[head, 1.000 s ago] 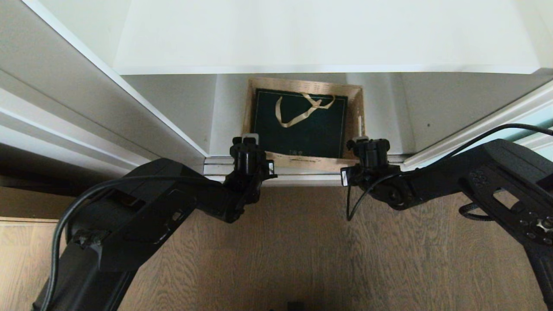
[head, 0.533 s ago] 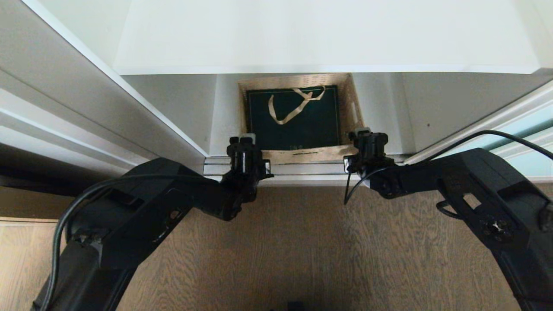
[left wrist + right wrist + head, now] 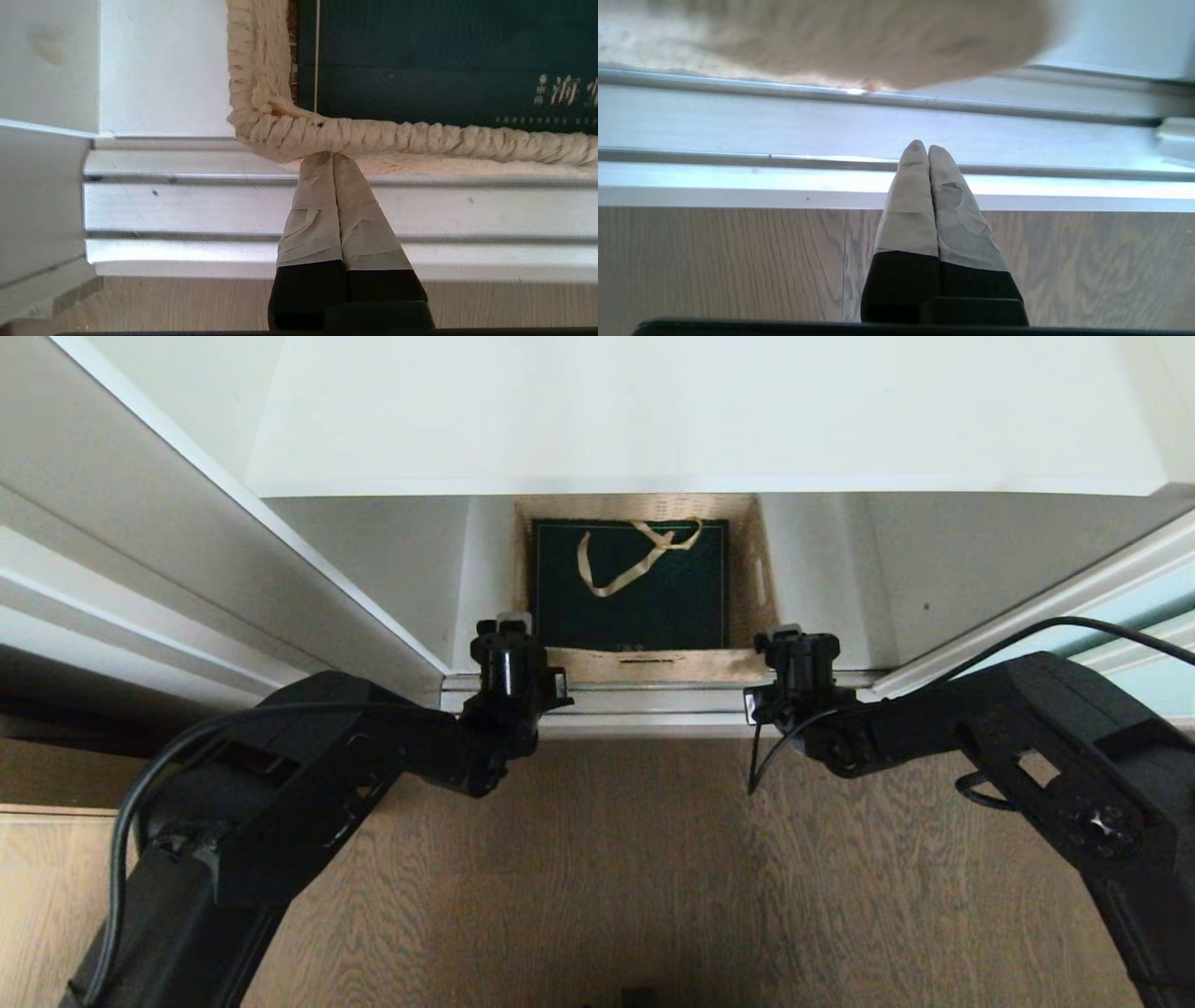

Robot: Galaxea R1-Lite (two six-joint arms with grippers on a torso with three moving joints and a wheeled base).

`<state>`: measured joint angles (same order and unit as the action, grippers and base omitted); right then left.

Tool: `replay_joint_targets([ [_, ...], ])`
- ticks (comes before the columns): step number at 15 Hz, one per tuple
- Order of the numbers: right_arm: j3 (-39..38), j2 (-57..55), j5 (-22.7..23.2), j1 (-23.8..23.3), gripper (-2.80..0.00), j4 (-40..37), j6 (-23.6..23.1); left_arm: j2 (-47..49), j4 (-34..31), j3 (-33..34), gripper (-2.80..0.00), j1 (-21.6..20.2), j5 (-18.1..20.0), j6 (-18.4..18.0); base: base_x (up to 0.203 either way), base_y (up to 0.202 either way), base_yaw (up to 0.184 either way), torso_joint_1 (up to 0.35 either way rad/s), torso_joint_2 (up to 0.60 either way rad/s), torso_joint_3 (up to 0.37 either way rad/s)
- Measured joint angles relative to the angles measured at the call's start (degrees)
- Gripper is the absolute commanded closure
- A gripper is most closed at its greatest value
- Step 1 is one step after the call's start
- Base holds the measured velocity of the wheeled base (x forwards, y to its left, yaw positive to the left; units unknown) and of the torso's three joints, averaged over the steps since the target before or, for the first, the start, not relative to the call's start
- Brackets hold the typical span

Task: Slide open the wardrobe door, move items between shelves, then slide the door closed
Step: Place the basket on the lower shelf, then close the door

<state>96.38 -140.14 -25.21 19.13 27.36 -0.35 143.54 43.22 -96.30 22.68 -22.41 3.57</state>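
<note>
A tan wicker basket (image 3: 644, 665) is sitting on the lowest white shelf (image 3: 485, 597) of an open wardrobe, its near wall just behind the metal door track (image 3: 644, 702). Its long axis is running left to right along the track, under the upper shelf (image 3: 700, 420). A flat dark green gift bag (image 3: 635, 607) is lying inside it, its gold ribbon handle (image 3: 630, 555) pointing away from the track. Pale printed characters are showing along the bag's near edge in the left wrist view, too cut off to read.

The left gripper (image 3: 332, 156), fingers pressed together with nothing between them, is touching the basket's near rim close to its left corner. The right gripper (image 3: 922, 147), fingers likewise together and empty, is hovering over the track, just short of the basket's right corner.

Bare shelf is lying open on both sides of the basket. The frosted sliding door (image 3: 1134, 616) is standing to the right of the track, and wood floor (image 3: 644, 859) is lying in front of it.
</note>
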Motion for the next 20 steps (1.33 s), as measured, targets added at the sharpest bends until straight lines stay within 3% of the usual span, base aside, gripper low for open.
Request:
replay_joint_targets([
  [4, -2.7, 2.5, 0.1, 0.0, 0.0, 1.1, 0.3, -0.3, -0.6, -2.0, 0.0, -0.1, -0.3, 0.1, 0.0, 0.0, 0.0, 0.0, 0.0, 0.0],
  [7, -11.6, 8.1, 0.4, 0.9, 0.0, 2.9, 0.3, -4.2, -0.6, 1.8, 0.0, 0.0, -0.1, 0.0, 0.0, 0.0, 0.0, 0.0, 0.0, 0.0],
  [12, -29.5, 24.2, 0.5, 3.5, 0.0, 6.5, -0.3, -19.9, -0.6, 14.8, 0.0, 0.5, -0.4, -1.1, 0.0, 0.0, 0.0, 0.0, 0.0, 0.0],
  [15, -41.2, 36.4, 0.1, 6.5, 0.0, 5.8, -0.3, -29.7, -0.4, 23.8, 0.0, 0.7, -3.3, -4.1, 0.0, 0.0, 0.0, 0.0, 0.0, 0.0],
  [20, -56.3, 56.7, -4.8, 10.7, 0.0, 2.8, -0.4, -44.8, -2.1, 38.5, 0.0, 0.7, -6.8, -6.0, 0.0, 0.0, 0.0, 0.0, 0.0, 0.0],
])
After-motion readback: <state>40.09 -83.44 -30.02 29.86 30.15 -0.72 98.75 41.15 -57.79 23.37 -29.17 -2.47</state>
